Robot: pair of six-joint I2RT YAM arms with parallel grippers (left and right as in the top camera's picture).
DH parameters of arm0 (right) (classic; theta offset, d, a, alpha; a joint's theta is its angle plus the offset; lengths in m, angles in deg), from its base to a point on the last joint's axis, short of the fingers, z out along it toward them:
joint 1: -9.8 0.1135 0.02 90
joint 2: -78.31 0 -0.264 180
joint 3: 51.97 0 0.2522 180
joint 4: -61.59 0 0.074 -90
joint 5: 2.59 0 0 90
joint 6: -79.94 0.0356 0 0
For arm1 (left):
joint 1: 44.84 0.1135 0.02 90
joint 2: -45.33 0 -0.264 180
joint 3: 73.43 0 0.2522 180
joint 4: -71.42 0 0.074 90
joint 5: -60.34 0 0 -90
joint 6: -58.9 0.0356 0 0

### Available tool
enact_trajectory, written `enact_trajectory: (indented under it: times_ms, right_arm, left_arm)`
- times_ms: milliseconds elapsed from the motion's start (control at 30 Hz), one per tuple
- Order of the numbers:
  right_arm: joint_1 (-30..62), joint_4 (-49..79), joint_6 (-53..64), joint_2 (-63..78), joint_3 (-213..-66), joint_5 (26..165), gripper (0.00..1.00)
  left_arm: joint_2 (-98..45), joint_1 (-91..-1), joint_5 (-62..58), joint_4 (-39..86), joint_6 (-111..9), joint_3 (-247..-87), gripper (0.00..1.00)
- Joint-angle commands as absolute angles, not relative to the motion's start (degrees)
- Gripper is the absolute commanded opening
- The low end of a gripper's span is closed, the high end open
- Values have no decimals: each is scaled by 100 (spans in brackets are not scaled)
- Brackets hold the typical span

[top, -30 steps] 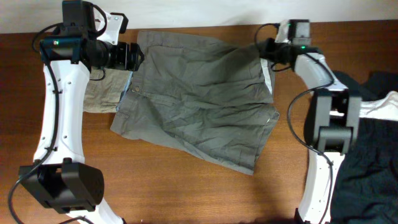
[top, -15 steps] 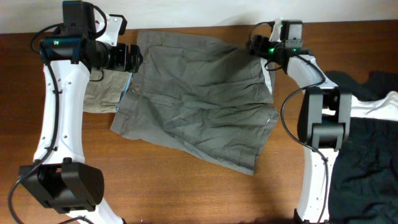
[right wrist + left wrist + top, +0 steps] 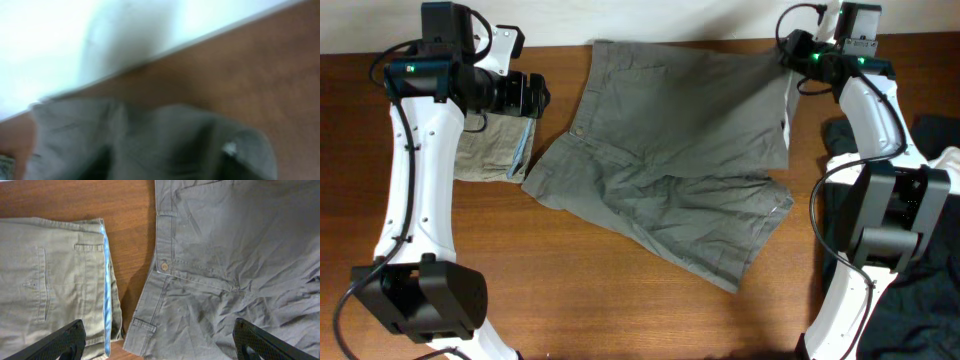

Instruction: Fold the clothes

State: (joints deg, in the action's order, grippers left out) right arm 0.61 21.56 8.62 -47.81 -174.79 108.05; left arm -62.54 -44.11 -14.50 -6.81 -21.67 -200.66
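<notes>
Wooden table (image 3: 620,300) bears grey shorts (image 3: 670,150); left fingers (image 3: 59,341) spread empty, right fingers (image 3: 793,53) release them.

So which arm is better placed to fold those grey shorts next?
Right. The right gripper seems to be releasing the grey shorts at a far corner, while the left gripper hangs open, holding nothing.

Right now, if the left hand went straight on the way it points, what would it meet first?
Probably the waistband of the spread shorts, near the button. The left hand is open, and its height above the cloth is unclear.
</notes>
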Motion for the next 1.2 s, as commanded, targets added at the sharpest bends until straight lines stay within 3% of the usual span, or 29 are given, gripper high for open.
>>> enact_trajectory:
  times_ms: [0,67,367,567,600,667,700,767,800,933,1167]
  right_arm:
    - [28,1643,672,-4759,-17466,10659,80]
    - [-35,1240,667,-4405,-17466,10930,80]
    - [78,-832,510,-2206,-17466,11201,76]
    - [1160,-1701,-148,-2021,-17466,11478,75]
    - [1508,-1863,-157,-2021,-17466,11299,74]
    - [1963,-2005,-148,-2025,-17466,10866,67]
    - [2078,-2023,-144,-2025,-17466,10798,62]
    - [2229,-2056,-2,-2025,-17466,10770,36]
    - [2255,-2060,108,-2025,-17466,10768,24]
    - [2253,-2064,267,-2032,-17466,10768,20]
    - [2262,-2252,287,-2171,-17459,10722,20]
  left_arm:
    - [-6169,-4404,-1474,-849,-2005,-20114,94]
    - [-6169,-4404,-1525,-1020,-1867,-20114,99]
    - [-6272,-4391,-2565,-1544,-1854,-19474,99]
    - [-6412,-3794,-2790,-648,-2438,-18407,99]
    - [-6569,-3514,-2550,-301,-2459,-18341,92]
    - [-6941,-3200,-2058,318,-2411,-18341,59]
    - [-7142,-3125,-2067,545,-2392,-18341,49]
    - [-7494,-3045,-2067,884,-2368,-18341,12]
    - [-7701,-3029,-2069,1076,-2167,-18341,1]
    - [-8534,-2951,-2458,1701,-2024,-18341,0]
    - [-9196,-1860,-2624,1841,-2656,-18407,0]
